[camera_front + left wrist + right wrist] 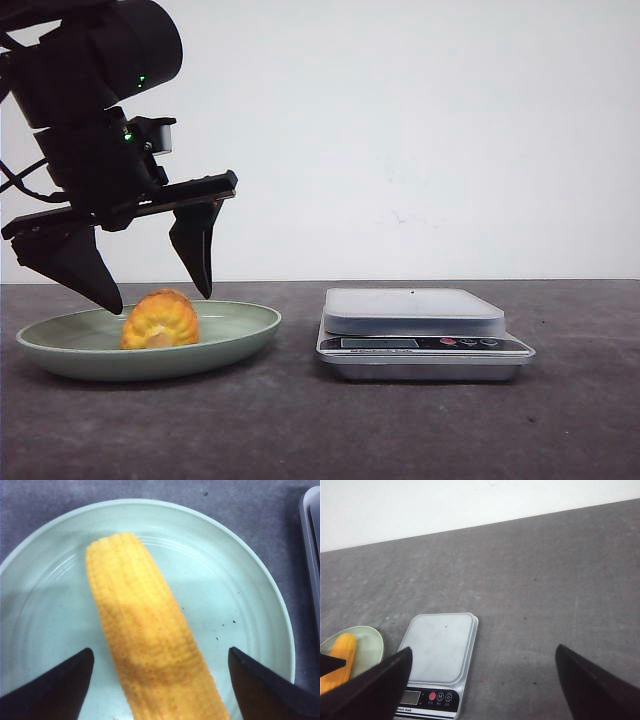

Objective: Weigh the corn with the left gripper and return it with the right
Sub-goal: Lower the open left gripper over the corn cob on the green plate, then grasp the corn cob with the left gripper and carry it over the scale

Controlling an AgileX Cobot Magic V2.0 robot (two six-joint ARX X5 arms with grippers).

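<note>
Corn (150,635) on plate (240,605) — black fingers (55,690) spread either side.

The left gripper (158,295) hung spread above the pale green plate (240,335), one finger either side of the corn (160,319), with bare plate showing between each fingertip and the cob. The plate's low rim was the only barrier around the corn. Just beside the plate stood the kitchen scale (415,330), its flat top platform bare. Beyond the scale the grey table (580,420) lay open.

Scale (424,334) display digits too small
</note>
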